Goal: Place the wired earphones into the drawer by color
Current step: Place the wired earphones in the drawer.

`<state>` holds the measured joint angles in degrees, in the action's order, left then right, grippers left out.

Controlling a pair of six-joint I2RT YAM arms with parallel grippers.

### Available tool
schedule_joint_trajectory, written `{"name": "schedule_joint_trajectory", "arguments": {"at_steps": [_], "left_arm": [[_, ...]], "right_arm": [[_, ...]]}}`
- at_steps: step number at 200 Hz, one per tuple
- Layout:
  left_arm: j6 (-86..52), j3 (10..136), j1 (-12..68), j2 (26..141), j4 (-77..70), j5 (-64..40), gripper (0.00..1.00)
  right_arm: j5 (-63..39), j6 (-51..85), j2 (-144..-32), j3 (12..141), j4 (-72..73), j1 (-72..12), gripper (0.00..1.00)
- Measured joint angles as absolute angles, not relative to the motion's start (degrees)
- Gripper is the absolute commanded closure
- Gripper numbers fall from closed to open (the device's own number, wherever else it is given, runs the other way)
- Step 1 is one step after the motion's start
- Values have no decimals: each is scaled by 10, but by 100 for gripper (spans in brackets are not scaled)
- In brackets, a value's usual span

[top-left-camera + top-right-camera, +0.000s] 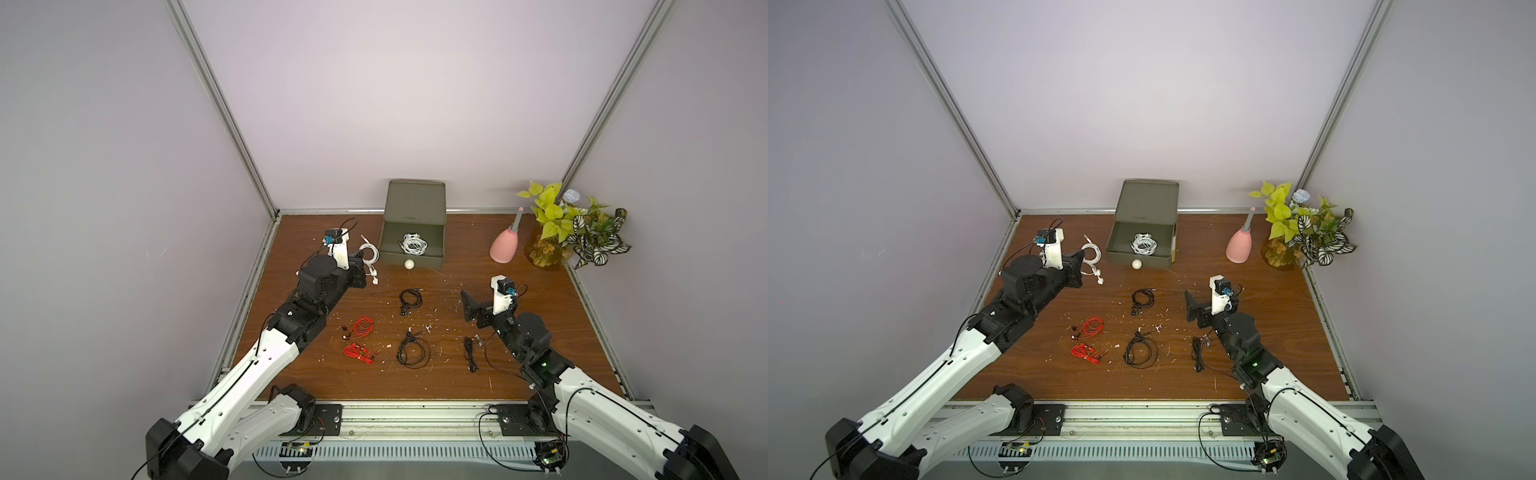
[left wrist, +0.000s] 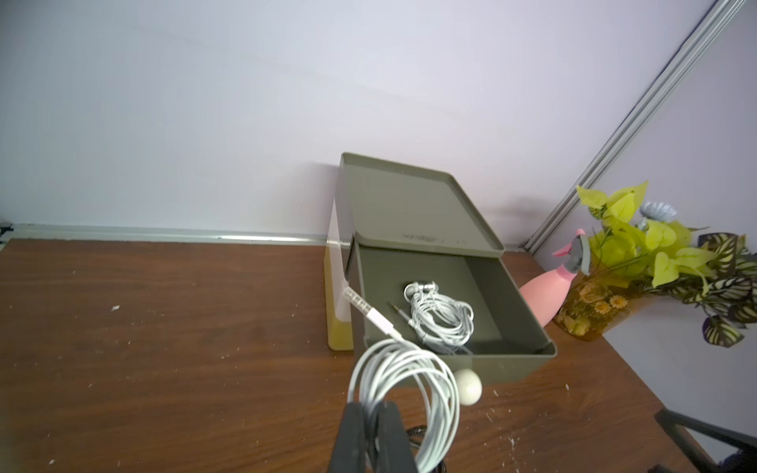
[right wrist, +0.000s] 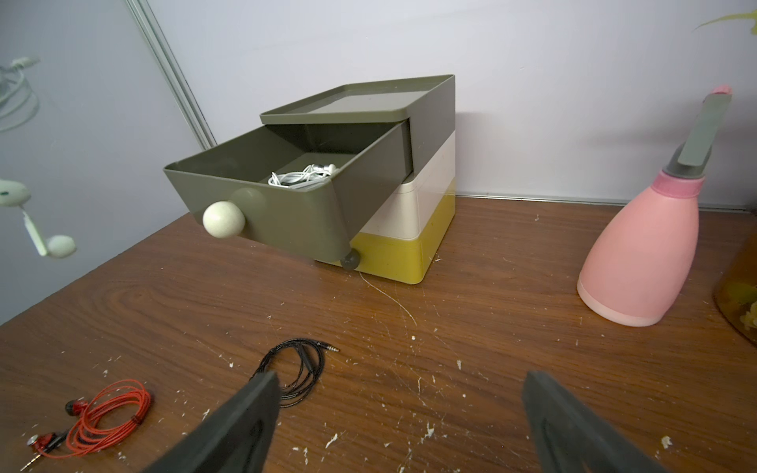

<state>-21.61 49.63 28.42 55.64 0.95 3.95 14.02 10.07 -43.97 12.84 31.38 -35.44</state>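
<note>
The drawer box stands at the back wall with its olive-grey top drawer (image 1: 428, 262) pulled out, white knob (image 2: 468, 386) in front. One coil of white wired earphones (image 1: 413, 244) lies inside it. My left gripper (image 2: 370, 409) is shut on another white coil (image 2: 409, 368), held in the air just left of the open drawer, its earbuds (image 3: 57, 245) dangling. My right gripper (image 3: 401, 385) hangs open and empty over the table's right middle. Three black bundles (image 1: 410, 300) (image 1: 412, 353) (image 1: 471, 353) and two red ones (image 1: 362, 325) (image 1: 357, 352) lie on the wood.
A pink spray bottle (image 1: 505, 245) and a potted plant (image 1: 573, 228) stand at the back right. The cream and yellow drawers (image 3: 409, 245) below are shut. White crumbs are scattered across the table (image 1: 540, 332). Walls close in on three sides.
</note>
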Motion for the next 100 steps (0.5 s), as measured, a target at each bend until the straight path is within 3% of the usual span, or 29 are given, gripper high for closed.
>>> {"name": "schedule_joint_trajectory", "arguments": {"at_steps": [100], "left_arm": [[-174, 608, 284, 720, -97, 2, 100]], "right_arm": [[140, 101, -440, 124, 315, -354, 1]]}}
